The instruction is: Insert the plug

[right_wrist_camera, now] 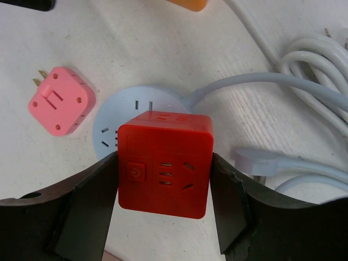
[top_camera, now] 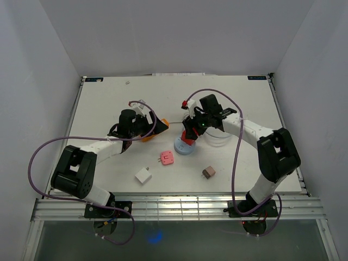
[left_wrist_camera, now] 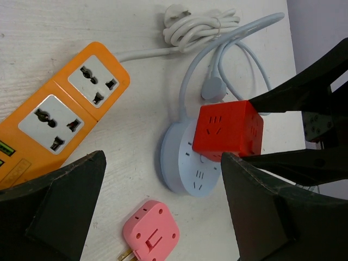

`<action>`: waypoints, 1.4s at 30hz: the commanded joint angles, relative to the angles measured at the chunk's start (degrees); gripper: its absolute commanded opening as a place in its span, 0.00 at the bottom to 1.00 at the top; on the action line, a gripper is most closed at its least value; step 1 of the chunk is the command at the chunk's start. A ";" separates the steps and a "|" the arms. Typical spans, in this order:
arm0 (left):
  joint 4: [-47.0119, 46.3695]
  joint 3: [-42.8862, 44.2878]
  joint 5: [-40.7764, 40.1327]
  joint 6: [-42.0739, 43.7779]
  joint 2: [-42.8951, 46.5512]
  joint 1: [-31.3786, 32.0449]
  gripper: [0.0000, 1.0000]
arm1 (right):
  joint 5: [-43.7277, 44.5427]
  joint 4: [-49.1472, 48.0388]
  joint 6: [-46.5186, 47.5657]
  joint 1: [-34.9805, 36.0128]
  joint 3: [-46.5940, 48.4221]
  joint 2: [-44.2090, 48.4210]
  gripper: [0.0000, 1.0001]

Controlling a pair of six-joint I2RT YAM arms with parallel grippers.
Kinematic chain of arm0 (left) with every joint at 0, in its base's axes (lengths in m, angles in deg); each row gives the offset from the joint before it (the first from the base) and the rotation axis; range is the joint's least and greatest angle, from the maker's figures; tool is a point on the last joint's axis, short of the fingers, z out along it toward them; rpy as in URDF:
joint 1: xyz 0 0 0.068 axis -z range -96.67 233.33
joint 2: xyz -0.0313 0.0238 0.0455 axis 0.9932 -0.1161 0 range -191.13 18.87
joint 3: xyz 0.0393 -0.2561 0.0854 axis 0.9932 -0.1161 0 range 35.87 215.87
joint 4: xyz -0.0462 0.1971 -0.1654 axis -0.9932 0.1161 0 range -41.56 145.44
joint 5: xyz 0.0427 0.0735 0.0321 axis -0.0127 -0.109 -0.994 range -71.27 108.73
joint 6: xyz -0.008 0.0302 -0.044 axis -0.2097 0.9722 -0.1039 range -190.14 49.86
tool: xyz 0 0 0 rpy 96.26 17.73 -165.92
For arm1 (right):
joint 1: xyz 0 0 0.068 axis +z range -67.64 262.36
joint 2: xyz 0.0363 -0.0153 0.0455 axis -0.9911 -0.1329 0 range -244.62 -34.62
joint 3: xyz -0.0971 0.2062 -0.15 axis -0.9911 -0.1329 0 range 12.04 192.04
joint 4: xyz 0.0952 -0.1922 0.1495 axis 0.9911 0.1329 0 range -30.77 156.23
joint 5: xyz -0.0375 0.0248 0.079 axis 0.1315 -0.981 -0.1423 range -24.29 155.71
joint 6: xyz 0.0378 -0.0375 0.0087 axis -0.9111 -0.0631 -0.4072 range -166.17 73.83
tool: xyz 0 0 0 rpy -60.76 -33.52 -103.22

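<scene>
The left gripper point(left_wrist_camera: 163, 185) hangs with its jaws wide apart and nothing between them, over the worktop point(top_camera: 109, 98) left of centre; beneath and beside it lies an orange power strip point(left_wrist_camera: 60, 109), two of its sockets showing, both vacant; toward the near edge sits a white plug adapter point(top_camera: 143, 175), apart from the rest; right of it, near the middle, lies a pink plug adapter point(top_camera: 167, 158), its prongs lying sideways; just beyond is a round pale-blue socket hub point(left_wrist_camera: 182, 163), flat on the worktop; over its right part stands the red cube socket point(right_wrist_camera: 166, 163), clamped by its two sides in the right gripper point(right_wrist_camera: 166, 174); whether its pins sit in the hub I cannot tell; a brown plug adapter point(top_camera: 208, 173) lies near the near edge, right of centre; a coiled white cable point(left_wrist_camera: 201, 27) rests behind the hub.
</scene>
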 commanded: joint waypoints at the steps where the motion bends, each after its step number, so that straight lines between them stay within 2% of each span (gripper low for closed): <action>1: -2.62 -0.59 2.17 1.11 0.24 0.03 0.97 | -10.73 -0.76 3.19 0.70 2.73 -0.32 0.46; 7: -3.15 -0.86 2.26 1.38 0.33 0.03 0.97 | -14.95 4.34 7.58 2.02 6.16 -2.78 0.43; 11: -3.50 -0.94 2.69 1.38 0.07 0.03 0.97 | -10.66 6.45 9.86 3.96 10.20 -4.89 0.43; 13: -3.59 -0.94 2.70 1.38 -0.02 0.03 0.97 | -7.93 9.08 10.57 4.48 12.75 -7.08 0.55; 14: -3.59 -0.94 2.61 1.38 -0.02 0.03 0.97 | -7.49 9.96 10.75 4.40 14.85 -7.53 0.66; 17: -3.59 -1.12 2.17 1.64 0.33 0.03 0.97 | -6.17 8.75 10.40 4.40 14.96 -6.57 0.76; 21: -3.59 -1.12 1.90 1.64 0.07 0.03 0.97 | -4.32 7.16 8.56 4.40 14.69 -3.58 0.98; 22: -3.59 -1.03 1.90 1.55 -0.11 0.03 0.97 | -4.06 7.16 8.03 4.40 14.78 -2.45 1.00; 24: -3.59 -1.03 1.99 1.38 -0.28 0.03 0.97 | -3.36 7.16 6.45 4.40 14.69 -1.12 0.94; 28: -3.59 -1.29 1.64 1.38 0.15 0.03 0.97 | -2.21 6.46 1.71 4.49 12.59 3.96 0.90; 34: -3.50 -1.82 0.15 1.12 1.30 0.03 0.97 | -0.81 3.47 -5.50 7.38 3.38 12.58 0.90; 36: -3.41 -1.82 -0.29 0.59 1.30 -0.05 0.97 | 1.56 2.94 -6.74 10.27 1.43 14.08 0.93; 39: -3.33 -2.08 -0.21 -0.20 1.21 -0.67 0.97 | 1.31 -0.21 -6.22 13.97 -3.75 17.77 0.95; 42: -3.33 -2.78 0.85 0.14 2.34 -0.76 0.97 | 3.41 -5.14 -5.86 14.68 -8.94 21.99 0.93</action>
